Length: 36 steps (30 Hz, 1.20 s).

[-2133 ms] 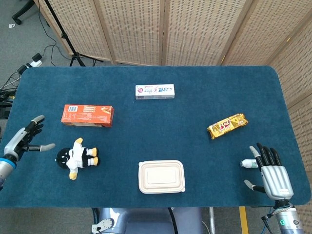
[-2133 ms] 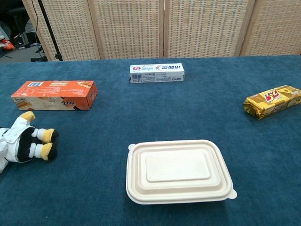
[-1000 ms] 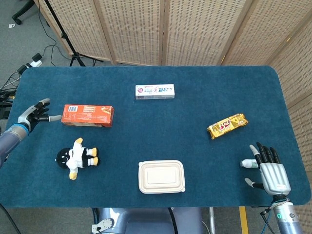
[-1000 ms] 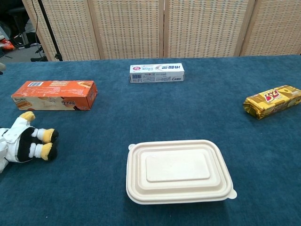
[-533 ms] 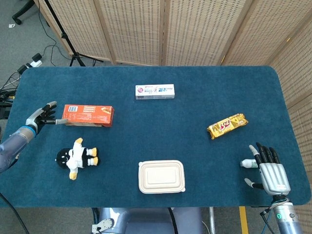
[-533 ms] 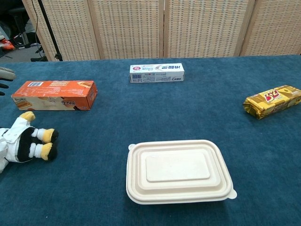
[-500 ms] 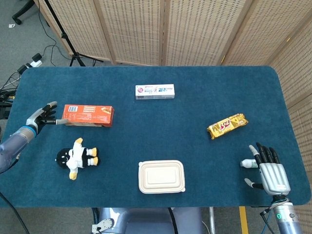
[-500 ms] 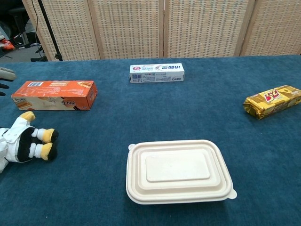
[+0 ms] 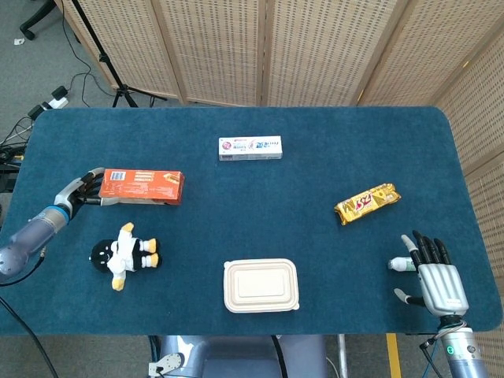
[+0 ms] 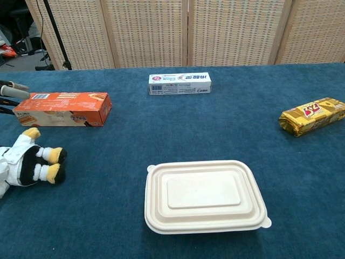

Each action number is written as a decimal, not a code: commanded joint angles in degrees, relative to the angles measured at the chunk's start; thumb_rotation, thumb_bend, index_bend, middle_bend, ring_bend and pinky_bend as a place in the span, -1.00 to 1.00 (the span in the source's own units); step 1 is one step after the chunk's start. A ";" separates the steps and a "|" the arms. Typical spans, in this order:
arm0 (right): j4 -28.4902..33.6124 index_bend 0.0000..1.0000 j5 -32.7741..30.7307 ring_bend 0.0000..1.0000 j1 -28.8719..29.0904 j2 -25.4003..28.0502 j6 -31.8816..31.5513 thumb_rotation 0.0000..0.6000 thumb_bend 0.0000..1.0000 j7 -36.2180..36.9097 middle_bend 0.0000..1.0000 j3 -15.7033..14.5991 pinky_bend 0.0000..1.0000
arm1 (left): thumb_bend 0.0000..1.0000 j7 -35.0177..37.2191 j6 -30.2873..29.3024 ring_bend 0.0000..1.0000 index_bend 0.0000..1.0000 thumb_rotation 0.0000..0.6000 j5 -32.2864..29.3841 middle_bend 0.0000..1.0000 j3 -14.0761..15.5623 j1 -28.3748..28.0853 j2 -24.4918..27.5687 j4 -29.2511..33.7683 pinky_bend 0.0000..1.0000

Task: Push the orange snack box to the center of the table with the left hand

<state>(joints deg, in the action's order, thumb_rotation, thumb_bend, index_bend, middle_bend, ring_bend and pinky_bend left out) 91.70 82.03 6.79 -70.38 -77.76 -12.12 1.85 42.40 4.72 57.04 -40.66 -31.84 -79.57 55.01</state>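
Left hand point(image 9: 85, 186), fingers spread, touches the left end of the orange snack box point(image 9: 142, 187) at the desk's point(image 9: 315, 260) far left. Right hand point(image 9: 437, 279) rests open, near right.

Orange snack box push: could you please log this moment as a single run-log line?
phase: contact | left hand fingers at left end of orange snack box | box left of table centre | right hand idle, open, near right edge
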 commanded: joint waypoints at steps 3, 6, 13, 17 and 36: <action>0.10 -0.96 0.08 -1.00 -0.02 0.07 -0.12 1.00 -0.89 0.09 -1.00 -0.02 -1.00 | -0.86 -2.98 0.47 -1.00 -1.00 1.00 -1.35 -1.00 -0.89 0.08 -0.80 0.50 -1.00; 0.06 -0.96 0.01 -1.00 -0.02 0.10 -0.08 1.00 -0.89 0.14 -1.00 -0.02 -1.00 | -0.86 -4.37 0.27 -1.00 -1.00 1.00 -2.14 -1.00 -1.40 0.16 -1.01 1.10 -1.00; 0.16 -0.96 0.31 -1.00 -0.02 0.14 -0.22 1.00 -0.89 0.22 -1.00 -0.13 -1.00 | -0.86 -6.75 0.66 -1.00 -1.00 1.00 -3.92 -1.00 -2.01 0.30 -0.98 3.12 -1.00; 0.19 -0.96 0.28 -1.00 -0.01 0.16 -0.16 1.00 -0.89 0.23 -1.00 -0.18 -1.00 | -0.86 -7.83 0.42 -1.00 -1.00 1.00 -4.72 -1.00 -1.91 0.28 -1.05 4.38 -1.00; 0.59 -0.96 1.09 -1.00 -0.15 0.43 -0.72 1.00 -0.89 0.70 -1.00 -0.44 -1.00 | -0.86 -8.77 -1.05 -1.00 -1.00 1.00 -9.31 -1.00 2.17 -1.11 -0.81 11.91 -1.00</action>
<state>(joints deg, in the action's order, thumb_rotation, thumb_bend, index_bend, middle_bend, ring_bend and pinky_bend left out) 92.29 83.12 6.65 -69.95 -78.47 -11.43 1.42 33.52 3.84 47.98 -38.76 -32.77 -80.44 66.58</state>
